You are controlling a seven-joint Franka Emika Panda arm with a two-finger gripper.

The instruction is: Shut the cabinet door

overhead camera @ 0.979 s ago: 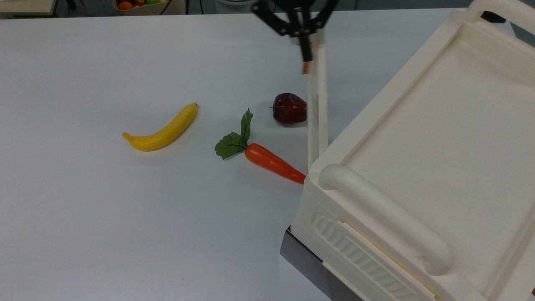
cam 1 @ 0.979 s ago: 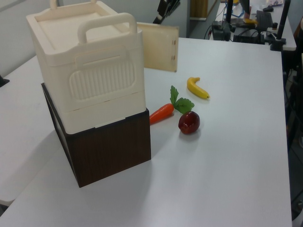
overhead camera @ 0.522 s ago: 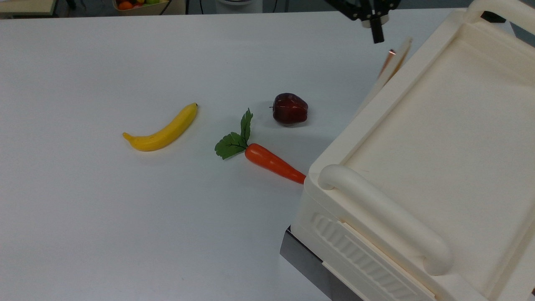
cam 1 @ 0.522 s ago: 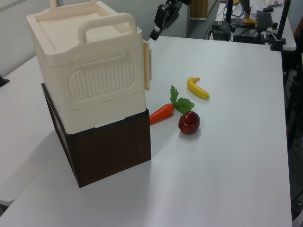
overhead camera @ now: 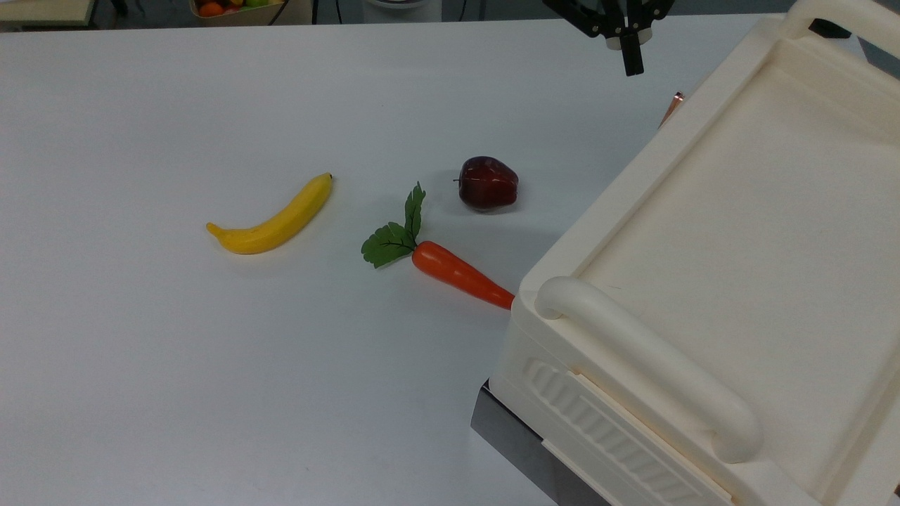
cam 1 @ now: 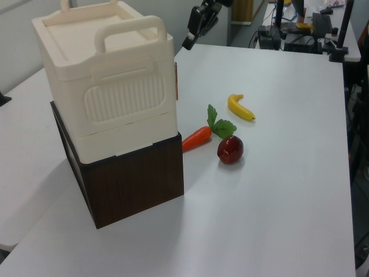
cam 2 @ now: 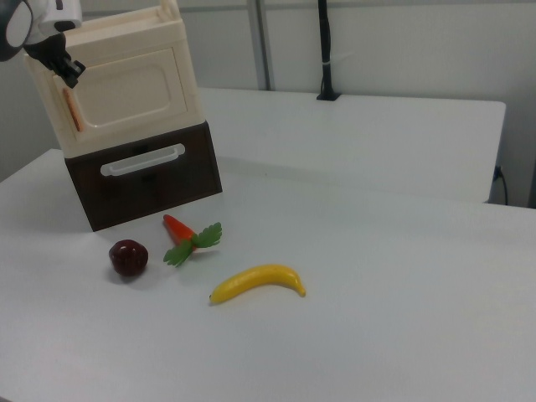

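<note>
We see the cabinet door (cam 2: 124, 90) lying flush against the cream-white cabinet (overhead camera: 738, 232), closed: a cream panel with a recessed inner field and a slim copper bar handle (cam 2: 73, 110) standing upright near the right view's left edge. In the top view just that handle peeks past the cabinet's rim. The cabinet sits on a dark wood-grain base (cam 1: 130, 182) with a white drawer pull. The gripper (overhead camera: 631, 60) hovers just off the handle, touching nothing; it is clenched shut. No writing or brand is readable. On the white table (overhead camera: 211, 351) lie a banana (overhead camera: 274, 218), a carrot (overhead camera: 460, 274) and a dark red apple (overhead camera: 488, 183).
</note>
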